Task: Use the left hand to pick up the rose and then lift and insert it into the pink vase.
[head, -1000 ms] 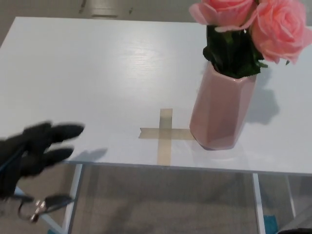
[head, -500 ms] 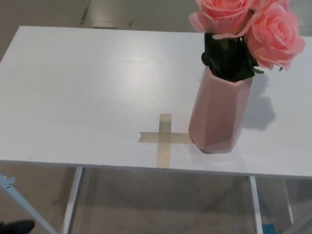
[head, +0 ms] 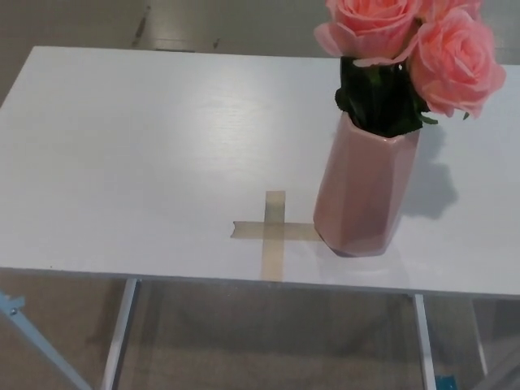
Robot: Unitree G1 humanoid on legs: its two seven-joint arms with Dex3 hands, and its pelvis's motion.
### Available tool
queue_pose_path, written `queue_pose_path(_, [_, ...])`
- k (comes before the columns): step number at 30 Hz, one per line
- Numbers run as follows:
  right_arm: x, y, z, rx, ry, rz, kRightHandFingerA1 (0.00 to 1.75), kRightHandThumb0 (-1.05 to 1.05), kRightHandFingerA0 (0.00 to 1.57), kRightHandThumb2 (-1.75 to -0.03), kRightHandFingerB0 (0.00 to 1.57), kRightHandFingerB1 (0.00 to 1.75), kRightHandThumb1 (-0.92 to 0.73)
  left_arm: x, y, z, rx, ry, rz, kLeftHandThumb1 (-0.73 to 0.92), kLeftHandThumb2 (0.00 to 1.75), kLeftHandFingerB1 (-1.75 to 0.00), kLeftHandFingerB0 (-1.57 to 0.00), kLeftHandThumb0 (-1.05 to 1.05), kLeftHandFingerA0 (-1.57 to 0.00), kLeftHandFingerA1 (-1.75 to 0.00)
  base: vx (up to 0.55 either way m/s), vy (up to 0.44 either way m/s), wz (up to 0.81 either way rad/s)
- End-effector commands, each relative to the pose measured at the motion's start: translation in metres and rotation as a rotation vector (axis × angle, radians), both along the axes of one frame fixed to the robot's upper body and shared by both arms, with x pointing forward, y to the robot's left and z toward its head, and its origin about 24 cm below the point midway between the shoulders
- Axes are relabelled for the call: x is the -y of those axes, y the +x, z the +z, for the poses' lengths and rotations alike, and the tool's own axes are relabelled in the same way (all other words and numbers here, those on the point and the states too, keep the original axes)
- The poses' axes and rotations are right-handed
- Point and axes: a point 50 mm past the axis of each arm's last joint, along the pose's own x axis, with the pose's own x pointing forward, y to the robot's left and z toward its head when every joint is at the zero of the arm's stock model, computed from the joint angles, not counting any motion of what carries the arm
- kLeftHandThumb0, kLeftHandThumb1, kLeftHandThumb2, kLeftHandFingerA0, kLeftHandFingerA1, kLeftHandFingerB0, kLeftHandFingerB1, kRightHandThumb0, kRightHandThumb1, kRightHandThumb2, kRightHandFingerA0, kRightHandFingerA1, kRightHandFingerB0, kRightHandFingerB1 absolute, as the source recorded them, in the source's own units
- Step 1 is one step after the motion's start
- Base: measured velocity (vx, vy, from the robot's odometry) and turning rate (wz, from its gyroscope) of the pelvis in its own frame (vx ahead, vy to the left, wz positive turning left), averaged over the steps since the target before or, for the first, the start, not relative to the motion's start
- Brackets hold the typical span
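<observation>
We see a white table (head: 122, 154) from above, its near edge running across the lower part of the picture and its far left corner showing at the top. Neither of the robot's hands shows anywhere in the head view, so we cannot tell whether the left or the right is released, clenched or grasping anything. The pink vase (head: 366, 191) stands upright on the table toward the right, and its base touches the right arm of a tape cross (head: 275, 231) stuck flat near the table's front edge. The vase covers the tip of that arm, so we cannot make out where the tape ends. Three pink blooms rise from the mouth of the vase: one rose (head: 370, 24) at the left, whose top is cut off by the upper edge of the picture, a second rose (head: 455, 61) just beside it on the right, which overlaps the first a little, and a third partly hidden behind them. A clump of dark leaves (head: 378, 97) fills the mouth of the vase and hides the stems, so we cannot see how deep they sit. A soft shadow (head: 431, 191) of the vase lies on the table to its right. Below the table edge we make out pale metal legs (head: 122, 333) and a floor (head: 268, 341), both blurred; a bluish bar crosses the lower left corner and is cut off by the frame.
</observation>
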Motion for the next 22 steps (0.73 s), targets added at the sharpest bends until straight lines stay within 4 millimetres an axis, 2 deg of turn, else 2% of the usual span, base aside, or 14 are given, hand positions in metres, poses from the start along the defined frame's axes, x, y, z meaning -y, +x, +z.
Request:
queue_pose_path(1, [-0.006,-0.018,-0.010,-0.017,0.021,-0.068,0.59,-0.41,0.57,-0.90,0.49,0.54,-0.55,0.009,-0.008,-0.041,-0.123,0.233,0.159,0.40,0.84,-0.41,-0.15,-0.58,-0.35,-0.51,0.00,0.000,0.00])
queue_pose_path(5, [-0.004,-0.014,-0.007,-0.008,0.018,-0.039,0.59,-0.39,0.56,-0.90,0.48,0.54,-0.55,0.000,-0.019,-0.043,-0.169,0.345,0.037,0.44,0.85,-0.40,-0.16,-0.65,-0.37,-0.51,0.00,0.000,0.00])
queue_pose_path(8, [-0.006,-0.015,-0.008,-0.016,0.018,-0.022,0.58,-0.38,0.53,-0.90,0.47,0.54,-0.54,-0.007,-0.026,-0.042,-0.182,0.347,0.045,0.47,0.86,-0.40,-0.19,-0.70,-0.35,-0.49,0.00,0.000,0.00])
queue_pose_path(9, [-0.006,-0.015,-0.008,-0.013,0.017,-0.023,0.41,-0.35,0.61,-0.60,0.59,0.40,-0.66,-0.008,-0.028,-0.042,-0.171,0.327,0.068,0.47,0.86,-0.41,-0.22,-0.70,-0.34,-0.48,0.00,0.000,0.00])
queue_pose_path(12, [-0.006,-0.011,-0.007,-0.005,0.021,-0.042,0.41,-0.35,0.60,-0.60,0.58,0.40,-0.66,-0.007,-0.024,-0.042,-0.147,0.301,0.076,0.47,0.85,-0.41,-0.22,-0.69,-0.34,-0.48,0.00,0.000,0.00])
queue_pose_path(13, [-0.005,-0.011,-0.006,-0.004,0.021,-0.044,0.58,-0.39,0.54,-0.90,0.48,0.54,-0.55,-0.006,-0.022,-0.042,-0.145,0.300,0.066,0.47,0.85,-0.40,-0.21,-0.70,-0.35,-0.48,0.00,0.000,0.00])
queue_pose_path(15, [-0.005,-0.011,-0.006,-0.009,0.018,-0.031,0.58,-0.41,0.56,-0.90,0.49,0.54,-0.56,-0.005,-0.021,-0.042,-0.152,0.295,0.045,0.47,0.85,-0.39,-0.19,-0.70,-0.36,-0.49,0.00,0.000,0.00])
queue_pose_path(16, [-0.006,-0.010,-0.006,-0.010,0.019,-0.028,0.41,-0.37,0.61,-0.60,0.59,0.40,-0.66,-0.006,-0.020,-0.042,-0.154,0.296,0.037,0.47,0.85,-0.39,-0.19,-0.70,-0.36,-0.49,0.00,0.000,0.00])
queue_pose_path(22, [-0.007,-0.009,-0.006,-0.007,0.028,-0.024,0.41,-0.37,0.59,-0.60,0.58,0.40,-0.66,-0.008,-0.020,-0.041,-0.160,0.305,0.002,0.47,0.85,-0.39,-0.19,-0.70,-0.36,-0.49,0.00,0.000,0.00])
